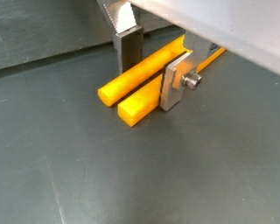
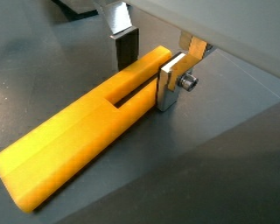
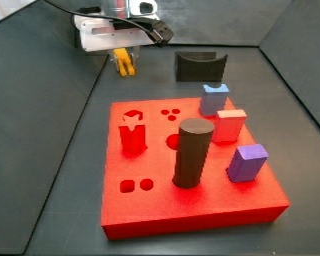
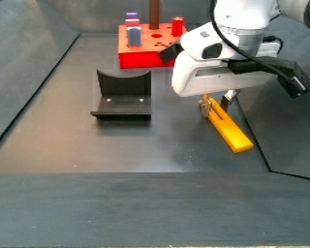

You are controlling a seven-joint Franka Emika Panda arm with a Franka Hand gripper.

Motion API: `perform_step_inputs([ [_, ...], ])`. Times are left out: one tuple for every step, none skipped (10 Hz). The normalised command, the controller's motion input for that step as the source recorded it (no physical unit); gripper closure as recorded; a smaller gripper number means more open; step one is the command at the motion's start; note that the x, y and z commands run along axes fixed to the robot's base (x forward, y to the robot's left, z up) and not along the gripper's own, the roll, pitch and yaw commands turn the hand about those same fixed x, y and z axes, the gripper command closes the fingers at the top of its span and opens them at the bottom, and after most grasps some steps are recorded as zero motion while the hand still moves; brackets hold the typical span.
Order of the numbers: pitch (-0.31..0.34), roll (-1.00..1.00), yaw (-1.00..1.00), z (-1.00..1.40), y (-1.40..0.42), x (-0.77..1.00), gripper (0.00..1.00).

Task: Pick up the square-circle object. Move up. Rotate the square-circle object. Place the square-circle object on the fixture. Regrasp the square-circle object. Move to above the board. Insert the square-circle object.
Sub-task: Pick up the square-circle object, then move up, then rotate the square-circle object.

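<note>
The square-circle object point(image 1: 125, 87) is a yellow-orange elongated piece with two prongs, lying flat on the dark floor point(image 2: 73, 149). My gripper point(image 1: 150, 79) straddles its pronged end, one silver finger on each side point(image 2: 147, 79). The gripper is closed. In both side views the gripper point(image 3: 124, 55) point(image 4: 216, 100) hangs low over the object point(image 3: 124, 66) point(image 4: 232, 131). The black fixture point(image 3: 199, 67) point(image 4: 121, 95) stands apart from it. The red board point(image 3: 156, 205) point(image 4: 144, 58) sits further off.
On the board stand a tall dark cylinder point(image 3: 191, 152), a blue block point(image 3: 215, 98), a red block point(image 3: 230, 124) and a purple block point(image 3: 248, 162). Sloping dark walls enclose the floor on all sides.
</note>
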Motion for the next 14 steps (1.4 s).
perform_step_inputs([
  [0.0, 0.0, 0.0, 0.0, 0.0, 0.0, 1.0],
  [0.0, 0.0, 0.0, 0.83, 0.0, 0.0, 1.0],
  [0.008, 0.0, 0.0, 0.82, 0.0, -0.01, 1.0],
  [0.027, 0.0, -0.01, 0.74, 0.0, -0.03, 1.0],
  [0.043, 0.01, -0.01, 0.64, 0.0, -0.02, 1.0],
  [0.057, 0.01, -0.02, 0.52, 0.01, -0.01, 1.0],
  [0.063, 0.02, -0.02, 0.39, 0.01, -0.01, 1.0],
  [0.061, 0.04, -0.02, 0.21, 0.01, -0.02, 1.0],
  [0.0, 0.0, 0.0, 0.83, 0.36, 0.73, 1.0],
  [0.055, 0.0, -0.01, 0.67, 0.32, 0.65, 1.0],
  [0.095, -0.01, -0.01, 0.56, 0.24, 0.54, 1.0],
  [0.109, -0.01, -0.01, 0.33, 0.12, 0.3, 1.0],
  [0.0, 0.0, -1.0, 0.0, 0.0, 0.0, 1.0],
  [-0.004, 0.0, -1.0, -0.09, -0.03, -0.08, 1.0],
])
